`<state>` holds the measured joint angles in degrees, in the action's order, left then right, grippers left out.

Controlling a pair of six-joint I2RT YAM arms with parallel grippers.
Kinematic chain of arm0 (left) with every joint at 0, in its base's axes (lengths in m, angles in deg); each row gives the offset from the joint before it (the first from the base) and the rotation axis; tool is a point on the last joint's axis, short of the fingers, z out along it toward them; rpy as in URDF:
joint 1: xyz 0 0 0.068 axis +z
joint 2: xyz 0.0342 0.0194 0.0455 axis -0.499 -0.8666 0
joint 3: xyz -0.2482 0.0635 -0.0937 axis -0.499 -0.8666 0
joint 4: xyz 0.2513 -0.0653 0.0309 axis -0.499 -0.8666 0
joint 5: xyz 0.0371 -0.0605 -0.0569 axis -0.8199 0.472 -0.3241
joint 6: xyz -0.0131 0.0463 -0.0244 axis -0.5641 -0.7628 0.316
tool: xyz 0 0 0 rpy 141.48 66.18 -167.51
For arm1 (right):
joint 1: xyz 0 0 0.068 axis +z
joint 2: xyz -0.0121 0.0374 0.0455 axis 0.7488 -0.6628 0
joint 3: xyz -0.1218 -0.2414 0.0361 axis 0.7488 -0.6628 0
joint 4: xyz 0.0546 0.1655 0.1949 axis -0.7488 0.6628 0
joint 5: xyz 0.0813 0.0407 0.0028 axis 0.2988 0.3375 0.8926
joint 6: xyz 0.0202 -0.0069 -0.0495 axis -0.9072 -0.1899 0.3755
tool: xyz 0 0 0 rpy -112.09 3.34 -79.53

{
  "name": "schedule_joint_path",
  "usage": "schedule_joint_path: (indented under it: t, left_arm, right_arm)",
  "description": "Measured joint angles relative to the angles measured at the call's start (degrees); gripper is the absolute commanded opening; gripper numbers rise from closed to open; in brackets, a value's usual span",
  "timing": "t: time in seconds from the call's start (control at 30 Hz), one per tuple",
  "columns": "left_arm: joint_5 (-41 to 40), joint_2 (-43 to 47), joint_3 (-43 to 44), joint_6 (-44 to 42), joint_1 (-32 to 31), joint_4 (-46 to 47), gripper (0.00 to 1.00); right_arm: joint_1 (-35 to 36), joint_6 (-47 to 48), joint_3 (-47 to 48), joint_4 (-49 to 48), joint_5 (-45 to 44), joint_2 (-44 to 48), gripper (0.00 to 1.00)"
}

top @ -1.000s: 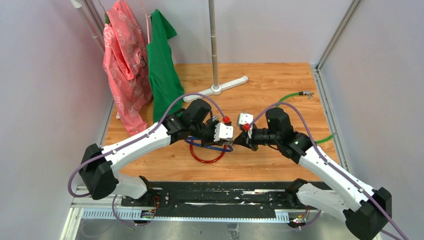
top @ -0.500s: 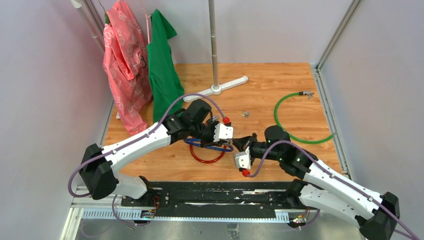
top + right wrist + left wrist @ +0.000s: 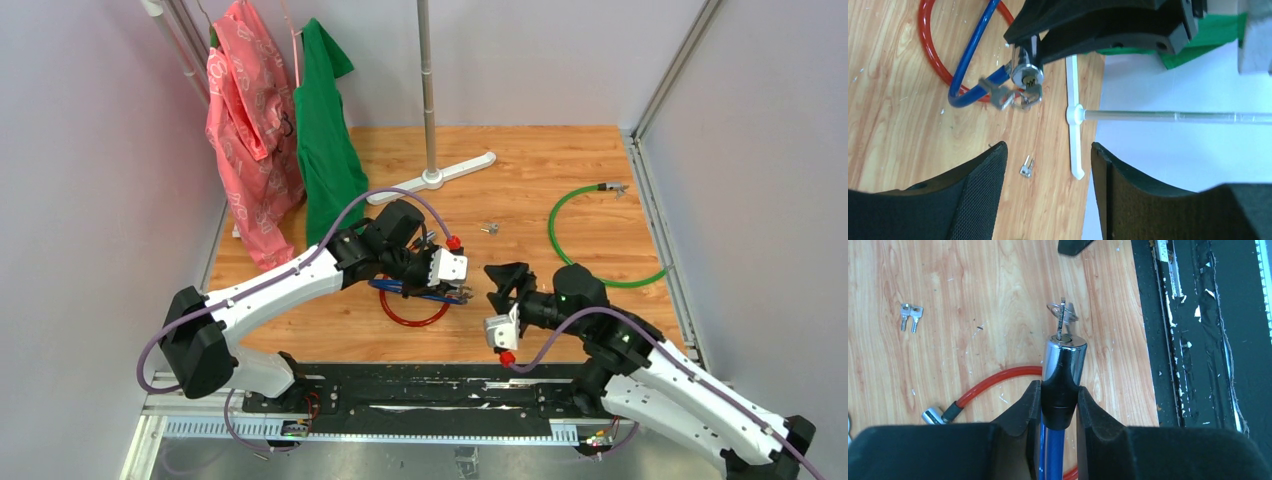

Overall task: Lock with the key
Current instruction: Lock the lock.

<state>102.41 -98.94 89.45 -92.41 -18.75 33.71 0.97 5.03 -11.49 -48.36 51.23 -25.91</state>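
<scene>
In the left wrist view, my left gripper (image 3: pixel 1059 395) is shut on the black collar of the blue cable lock, just below its chrome cylinder (image 3: pixel 1064 357). The key (image 3: pixel 1062 320) stands in the cylinder's end face with a small ring on it. The right wrist view looks at that end face (image 3: pixel 1027 75), with the key (image 3: pixel 1034 92) in it and further keys dangling (image 3: pixel 1000 97). My right gripper (image 3: pixel 1048 150) is open and empty, a short way back from the lock. From above, it (image 3: pixel 497 288) sits just right of the left gripper (image 3: pixel 455 288).
A red cable loop (image 3: pixel 412 315) lies under the blue cable (image 3: pixel 415 292). Two spare keys (image 3: pixel 489 228) lie on the wood further back. A green cable (image 3: pixel 560 240) curves at the right. A stand's pole (image 3: pixel 430 100) and hanging red (image 3: pixel 250 150) and green (image 3: pixel 325 140) clothes are behind.
My right gripper has opened at the lock's end and drawn back a little. The key stays in the cylinder. The left arm has not moved.
</scene>
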Motion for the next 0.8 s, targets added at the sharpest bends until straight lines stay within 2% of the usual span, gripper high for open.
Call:
schedule_joint_path:
  t: [0.07,0.17,0.27,0.37,0.57,0.7,0.8]
  left_arm:
    - [0.02,0.00,0.00,0.00,0.00,0.00,0.00]
    - [0.02,0.00,0.00,0.02,0.00,0.04,0.00]
    - [0.02,0.00,0.00,0.02,0.00,0.04,0.00]
    - [0.02,0.00,0.00,0.00,0.00,0.04,0.00]
    - [0.02,0.00,0.00,0.02,0.00,0.02,0.00]
    - [0.04,0.00,0.00,0.04,0.00,0.02,0.00]
    - [0.04,0.00,0.00,0.04,0.00,0.00,0.00]
  right_arm:
    - [0.00,-4.50,0.07,2.21,-1.46,1.97,0.71]
    - [-0.02,-19.43,2.64,5.95,-4.28,2.78,0.75]
    - [-0.68,-38.93,9.25,8.76,-5.55,-1.31,0.75]
    - [-3.50,-60.19,15.37,7.50,-2.12,-7.28,0.74]
    - [-9.88,-87.10,14.84,6.16,3.54,-13.46,0.63]
    - [-17.16,-105.39,13.20,7.39,4.11,-11.54,0.54]
    - [-19.54,-116.54,12.68,8.59,4.50,-8.31,0.53]
